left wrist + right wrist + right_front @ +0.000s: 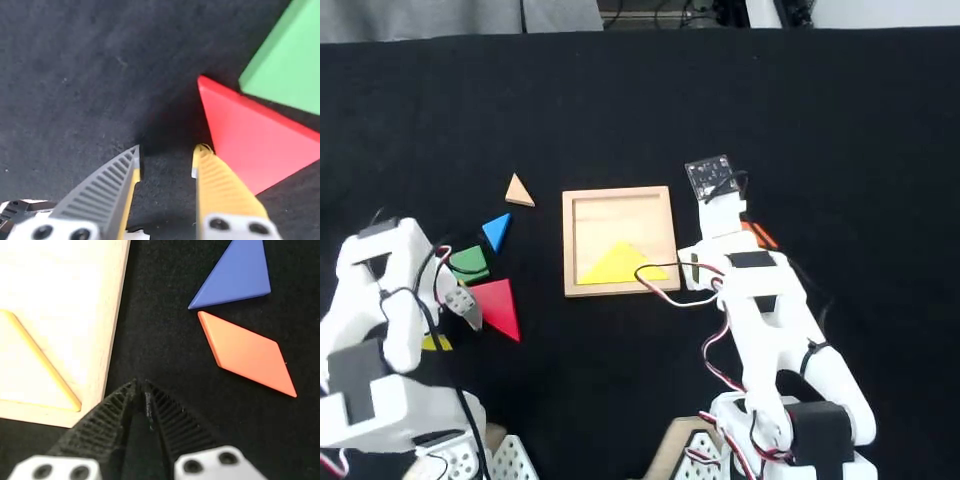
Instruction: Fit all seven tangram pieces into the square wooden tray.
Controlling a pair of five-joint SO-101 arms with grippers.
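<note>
- One yellow triangle [618, 265] lies inside the square wooden tray [618, 192], its long edge along the near rim. The floor around it is bare wood.
- Five loose pieces sit on the black cloth [620, 100] to the left of the tray. From far to near they are a tan triangle [519, 191], a blue triangle [497, 230], a green piece [470, 263], a red triangle [498, 305] and a partly hidden yellow piece.
- The green piece lies just beside one corner of the red triangle.
- The left gripper [167, 152] is low over the cloth with its fingers apart and nothing between them. Its yellow fingertip is at the red triangle's edge, though contact cannot be judged, and its grey fingertip is over bare cloth.
- The right gripper [142, 387] has its fingers pressed together on nothing. Its tip is just outside the tray's right rim, near the yellow triangle's corner.
- On the cloth to the right of the tray, another blue triangle [237, 275] and an orange parallelogram [247, 355] lie with their corners nearly meeting.
- A small dark circuit board [712, 177] on the right arm carries marks too fine to read.
</note>
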